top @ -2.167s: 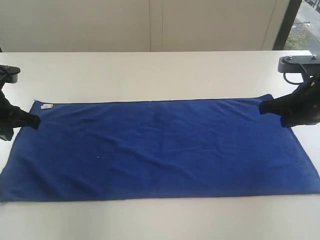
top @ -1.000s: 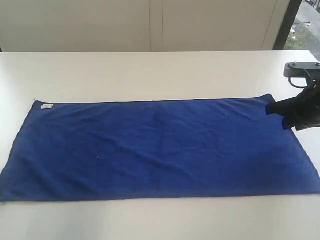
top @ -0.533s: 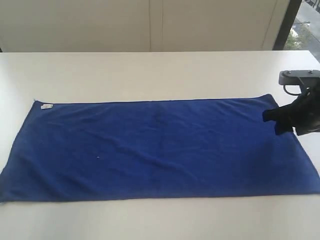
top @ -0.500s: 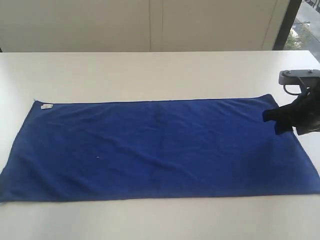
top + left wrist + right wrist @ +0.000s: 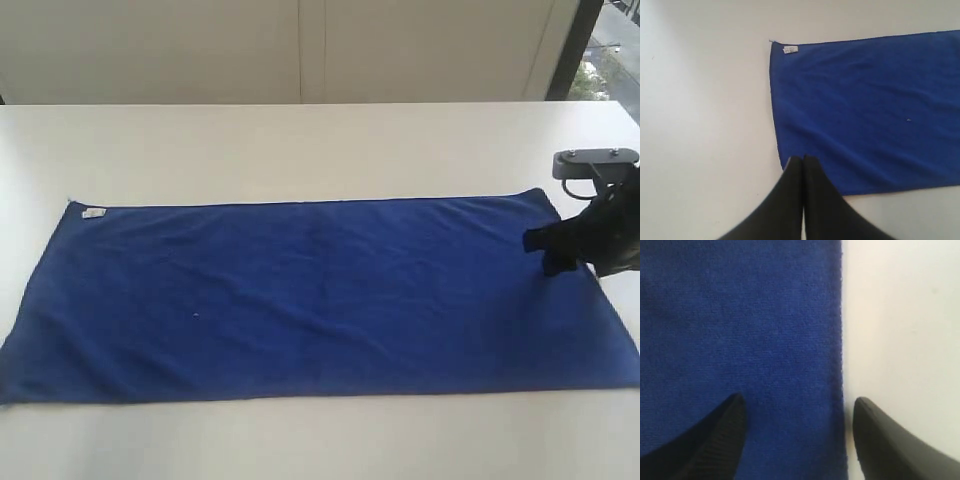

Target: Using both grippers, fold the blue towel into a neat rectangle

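Blue towel [image 5: 320,295] laid flat, unfolded, mid-frame | right gripper [image 5: 799,400] spread astride towel's right edge | left gripper [image 5: 803,159] pressed together, nothing held | step: first grasp pending | next: closure on that edge judged needed.

Left hand [image 5: 802,159] no longer at left edge of blue towel [image 5: 320,300]; gone from exterior view, fingers pressed together.

Right hand [image 5: 545,250] off far right corner [image 5: 540,194], now slightly nearer along right edge.

Its fingers, earlier pinched, now spread wide: one over towel, other over bare surface [image 5: 900,315].

Far right corner uncovered, lying flat.
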You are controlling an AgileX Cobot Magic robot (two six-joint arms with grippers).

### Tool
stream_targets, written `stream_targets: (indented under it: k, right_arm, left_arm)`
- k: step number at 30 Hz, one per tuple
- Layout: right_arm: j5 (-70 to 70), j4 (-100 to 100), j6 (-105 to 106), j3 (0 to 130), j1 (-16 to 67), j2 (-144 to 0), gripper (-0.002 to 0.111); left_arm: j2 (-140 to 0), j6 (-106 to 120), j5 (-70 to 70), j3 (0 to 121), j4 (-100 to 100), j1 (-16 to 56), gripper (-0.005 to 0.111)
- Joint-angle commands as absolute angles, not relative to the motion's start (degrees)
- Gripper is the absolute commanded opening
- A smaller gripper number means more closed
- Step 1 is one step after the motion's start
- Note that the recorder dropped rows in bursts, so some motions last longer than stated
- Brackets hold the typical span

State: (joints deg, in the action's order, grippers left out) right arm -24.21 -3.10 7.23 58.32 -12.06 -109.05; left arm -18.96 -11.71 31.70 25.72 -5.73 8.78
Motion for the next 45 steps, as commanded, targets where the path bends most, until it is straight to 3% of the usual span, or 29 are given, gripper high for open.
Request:
stream_targets:
  k: [1,6,14,20,37,45]
  right_arm:
    - [-22.59,-2.82,7.88,58.69,-12.52,-110.35,0.060]
    - [-22.87,-2.94,7.88,58.69,-12.52,-110.44,0.054]
    - [-24.25,-2.83,7.88,58.69,-12.60,-110.44,0.018]
    - [-24.48,1.01,7.11,58.69,-13.05,-110.44,0.001]
    - [-25.46,3.14,3.55,61.18,-25.65,-104.69,0.000]
    - [-25.21,2.98,2.62,62.25,-26.58,-99.23,0.000]
  left_arm:
    - [-18.76,-11.58,32.63,25.33,-6.01,8.72,0.000]
    - [-18.76,-11.58,32.63,25.33,-6.01,8.72,0.000]
    - [-18.76,-11.58,32.63,25.33,-6.01,8.72,0.000]
    - [-18.76,-11.58,32.63,25.33,-6.01,8.72,0.000]
    - [-18.76,-11.58,32.63,25.33,-6.01,8.72,0.000]
    - [-18.76,-11.58,32.63,25.33,-6.01,8.72,0.000]
